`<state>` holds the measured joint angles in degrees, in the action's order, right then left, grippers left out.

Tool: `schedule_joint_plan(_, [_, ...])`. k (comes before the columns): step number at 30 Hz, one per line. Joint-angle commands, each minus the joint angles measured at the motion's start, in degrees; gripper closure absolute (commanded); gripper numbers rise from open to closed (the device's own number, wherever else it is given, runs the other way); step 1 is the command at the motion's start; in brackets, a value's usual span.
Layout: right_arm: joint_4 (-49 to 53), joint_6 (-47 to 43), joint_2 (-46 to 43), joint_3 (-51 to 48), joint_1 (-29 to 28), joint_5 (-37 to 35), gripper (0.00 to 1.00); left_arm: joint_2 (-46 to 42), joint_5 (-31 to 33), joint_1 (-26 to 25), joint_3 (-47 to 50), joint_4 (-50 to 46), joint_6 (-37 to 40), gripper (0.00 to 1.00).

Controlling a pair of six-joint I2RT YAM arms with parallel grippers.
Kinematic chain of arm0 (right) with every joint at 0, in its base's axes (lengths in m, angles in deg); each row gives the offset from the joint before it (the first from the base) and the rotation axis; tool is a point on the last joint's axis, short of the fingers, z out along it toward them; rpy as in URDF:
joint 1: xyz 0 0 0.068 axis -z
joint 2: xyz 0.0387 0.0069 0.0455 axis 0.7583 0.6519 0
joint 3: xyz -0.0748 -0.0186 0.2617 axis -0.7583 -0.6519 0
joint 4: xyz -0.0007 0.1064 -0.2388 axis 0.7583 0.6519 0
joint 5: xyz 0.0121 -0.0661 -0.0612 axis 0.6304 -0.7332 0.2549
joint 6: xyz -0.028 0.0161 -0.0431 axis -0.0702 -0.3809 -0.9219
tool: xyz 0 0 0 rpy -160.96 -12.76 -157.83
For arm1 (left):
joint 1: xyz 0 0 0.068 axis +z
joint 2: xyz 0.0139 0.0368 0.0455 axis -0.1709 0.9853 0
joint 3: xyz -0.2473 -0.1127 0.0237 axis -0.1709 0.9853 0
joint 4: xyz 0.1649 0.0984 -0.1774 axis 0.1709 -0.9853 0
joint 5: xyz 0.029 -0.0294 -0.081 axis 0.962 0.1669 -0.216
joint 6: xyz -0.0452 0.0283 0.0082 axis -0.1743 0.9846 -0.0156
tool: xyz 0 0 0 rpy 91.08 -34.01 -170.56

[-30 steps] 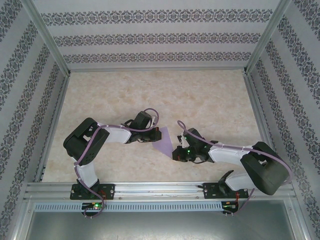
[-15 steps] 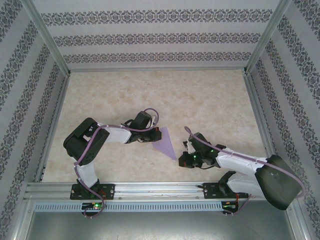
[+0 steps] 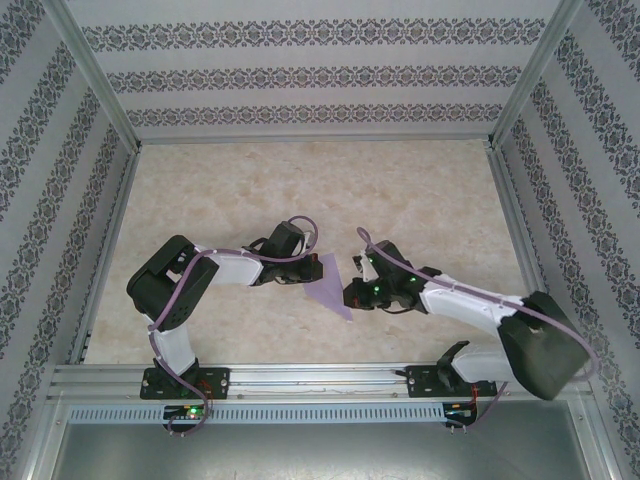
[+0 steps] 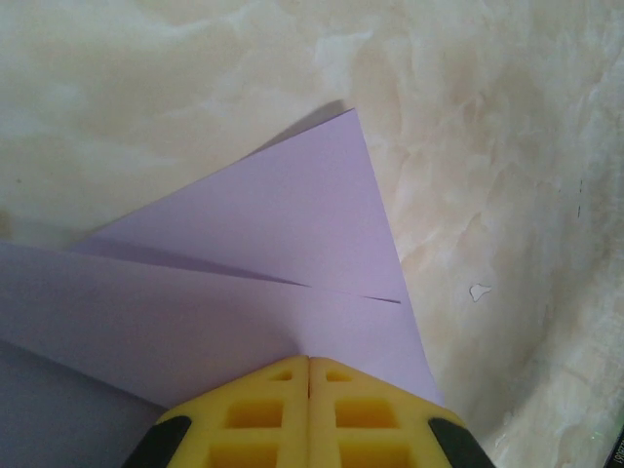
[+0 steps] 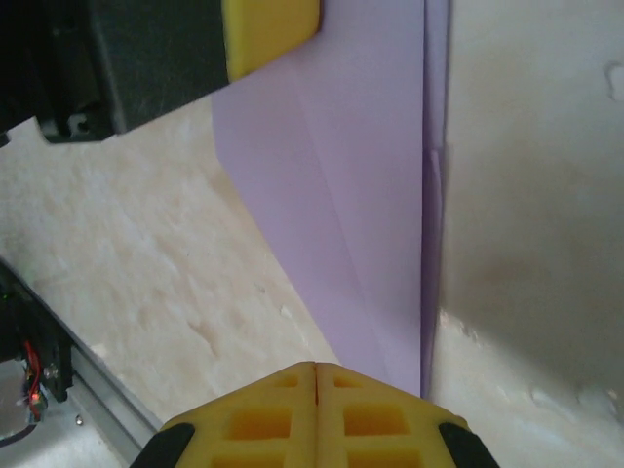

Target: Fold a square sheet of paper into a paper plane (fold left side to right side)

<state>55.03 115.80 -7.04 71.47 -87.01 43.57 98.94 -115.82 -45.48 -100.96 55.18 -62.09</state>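
Note:
The lavender paper [image 3: 331, 287] lies folded into a narrow pointed wedge on the table, its point toward the near edge. In the left wrist view the paper [image 4: 292, 244] shows layered flaps with a slit-like seam. My left gripper [image 3: 306, 270] [image 4: 309, 359] is shut, its yellow tips resting on the paper's wide end. My right gripper [image 3: 351, 296] [image 5: 315, 367] is shut too, its tips raised a little above the paper's [image 5: 361, 195] pointed end along the long right edge. The left gripper's yellow fingertip [image 5: 270, 31] shows at the top of the right wrist view.
The marbled beige table [image 3: 400, 200] is walled by patterned panels on three sides. An aluminium rail [image 3: 320, 378] runs along the near edge by the arm bases. Both arms reach inward and meet near the table's middle.
The right arm swung back toward the near right half a second ago, then returned to the paper's right edge. The left arm and the paper stayed put.

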Motion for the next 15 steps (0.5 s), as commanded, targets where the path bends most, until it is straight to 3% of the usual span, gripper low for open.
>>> schedule_joint_plan(1, [-3.5, -0.8, 4.1, 2.1, -0.8, -1.3, 1.0, -0.1, 2.1, -0.3, -0.1, -4.1, 0.9, 0.97])
schedule_joint_plan(15, [0.0, 0.0, 12.2, -1.5, -2.4, -4.8, 1.0, -7.0, 0.9, -0.3, -2.1, -5.8, 1.9, 0.96])
